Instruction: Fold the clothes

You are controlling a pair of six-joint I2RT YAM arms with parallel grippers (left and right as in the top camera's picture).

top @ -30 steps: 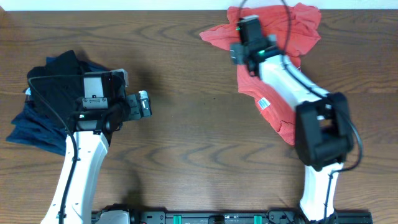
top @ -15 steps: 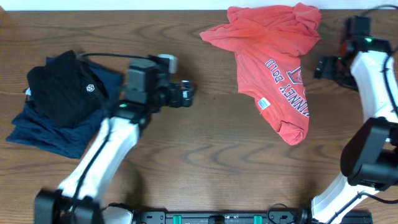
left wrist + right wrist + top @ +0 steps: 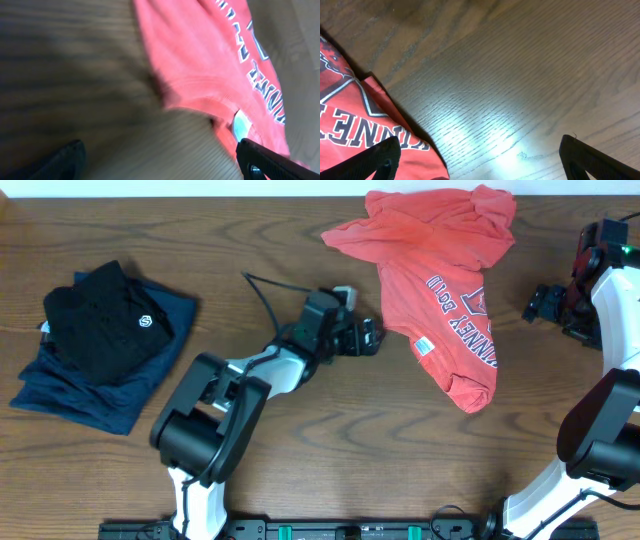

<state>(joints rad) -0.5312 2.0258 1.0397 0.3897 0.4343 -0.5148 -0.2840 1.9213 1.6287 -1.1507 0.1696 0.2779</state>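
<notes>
The coral-red T-shirt (image 3: 440,270) lies crumpled and unfolded just right of the counter's (image 3: 300,440) centre, toward the far edge. The left gripper (image 3: 368,338), jaws apart, hovers just beside its edge near the white neck tag (image 3: 425,346), probably lining up a grasp. The right gripper (image 3: 545,302), equally spread and empty, flanks the opposite side.

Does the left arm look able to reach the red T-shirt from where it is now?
Probably yes: the open left gripper sits just beside the T-shirt, with only bare table between them.
</notes>
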